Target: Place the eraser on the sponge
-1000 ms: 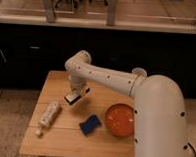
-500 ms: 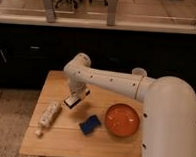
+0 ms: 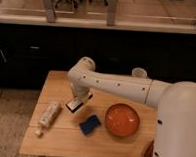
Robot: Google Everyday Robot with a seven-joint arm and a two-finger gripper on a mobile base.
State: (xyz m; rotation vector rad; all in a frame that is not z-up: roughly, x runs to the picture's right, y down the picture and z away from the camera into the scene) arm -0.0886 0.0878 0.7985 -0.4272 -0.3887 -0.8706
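Note:
My gripper [image 3: 76,101] hangs at the end of the white arm over the left-middle of the wooden table [image 3: 61,86]. It is shut on the eraser [image 3: 73,106], a small block showing a pale face with a dark edge, held well above the tabletop. The sponge [image 3: 90,124], a flat dark-blue pad with wavy edges, lies on the table below and to the right of the eraser, a short gap away.
An orange bowl [image 3: 122,119] sits right of the sponge. A long white power strip [image 3: 48,116] lies near the table's left edge. A pale round object [image 3: 138,72] stands at the back right. Dark cabinets run behind the table.
The gripper with the eraser has shifted slightly toward the front of the table, closer to the sponge. The sponge, bowl and power strip have not moved.

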